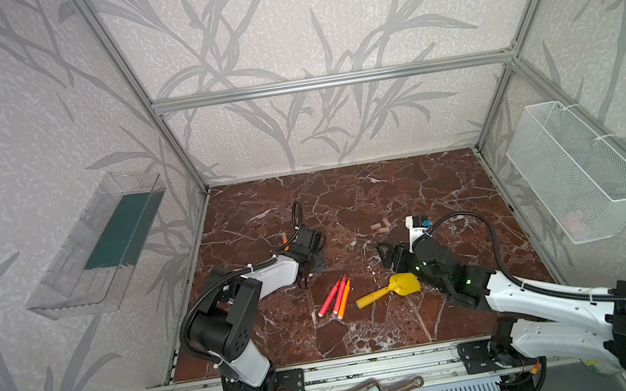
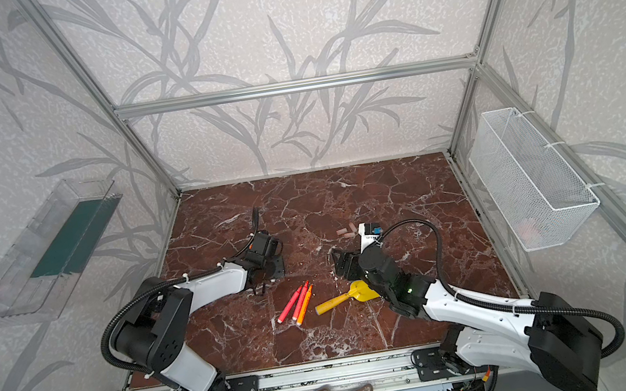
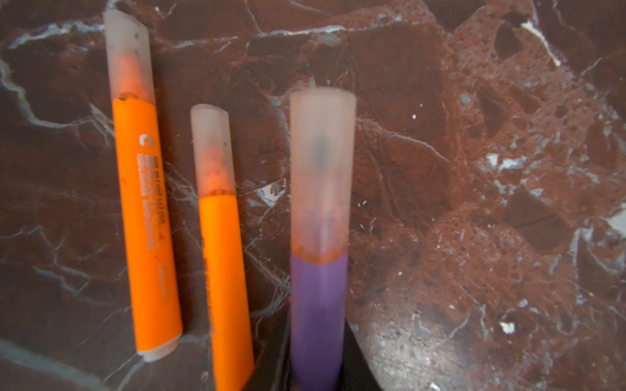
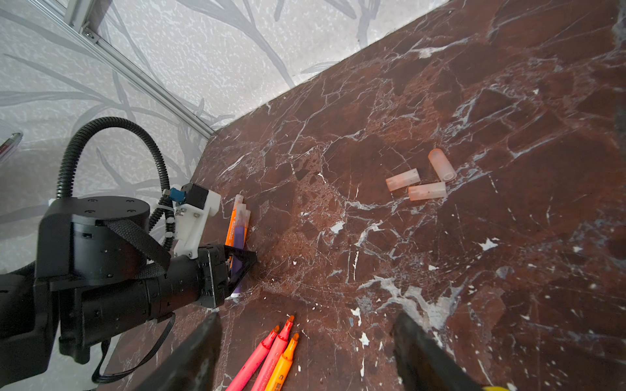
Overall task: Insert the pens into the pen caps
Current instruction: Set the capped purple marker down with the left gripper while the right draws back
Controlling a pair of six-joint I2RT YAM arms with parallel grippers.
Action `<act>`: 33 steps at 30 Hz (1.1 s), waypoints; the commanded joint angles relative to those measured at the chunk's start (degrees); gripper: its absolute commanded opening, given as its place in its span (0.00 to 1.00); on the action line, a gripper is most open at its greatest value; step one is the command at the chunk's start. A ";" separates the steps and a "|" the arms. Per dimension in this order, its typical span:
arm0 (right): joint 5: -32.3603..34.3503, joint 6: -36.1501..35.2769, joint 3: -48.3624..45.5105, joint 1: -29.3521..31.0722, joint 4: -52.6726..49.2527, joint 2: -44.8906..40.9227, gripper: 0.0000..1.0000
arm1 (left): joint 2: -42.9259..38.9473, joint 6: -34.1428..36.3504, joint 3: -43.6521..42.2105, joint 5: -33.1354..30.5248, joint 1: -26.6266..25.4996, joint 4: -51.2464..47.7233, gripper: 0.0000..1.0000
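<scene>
Brown marble covers your worktop (image 1: pixel 387 194). Your left end effector (image 4: pixel 244 267) has its jaws around the capped purple pen (image 3: pixel 320 304), beside two capped orange pens (image 3: pixel 145 220); you cannot tell whether they pinch it. Your right end effector (image 4: pixel 306 320) is released, holding nothing. Three uncapped pens (image 1: pixel 340 296) lie at lower centre in both top views, three loose caps (image 1: pixel 383 230) right of centre.
</scene>
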 commanded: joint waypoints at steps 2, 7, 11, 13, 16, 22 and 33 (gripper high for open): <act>0.54 -0.65 -0.85 -0.48 -0.77 -2.00 0.79 | -1.80 -0.48 0.98 -2.39 -0.22 -3.44 0.34; 0.88 -1.13 -1.38 -1.04 -1.28 -3.84 0.80 | -4.22 0.01 0.82 -2.82 -0.37 -4.95 0.42; 1.01 -1.95 -0.69 -1.57 -0.60 -5.19 0.81 | -8.60 0.54 -0.24 -5.20 -2.05 -7.15 0.44; 0.56 -2.37 0.54 -1.53 -0.45 -5.35 0.81 | -11.28 0.37 -0.65 -6.90 -3.18 -9.49 0.45; 0.41 -1.74 2.17 -1.53 0.91 -4.64 0.82 | -16.17 -0.45 -2.95 -8.87 -5.58 -11.14 0.49; -3.08 -3.32 7.36 -1.53 0.81 -2.32 0.83 | -25.69 -4.24 -6.47 -10.50 -12.29 -15.79 0.53; -8.46 -3.56 6.15 -2.28 -6.90 -1.53 0.82 | -31.67 -8.43 -13.32 -9.14 -19.44 -16.11 0.48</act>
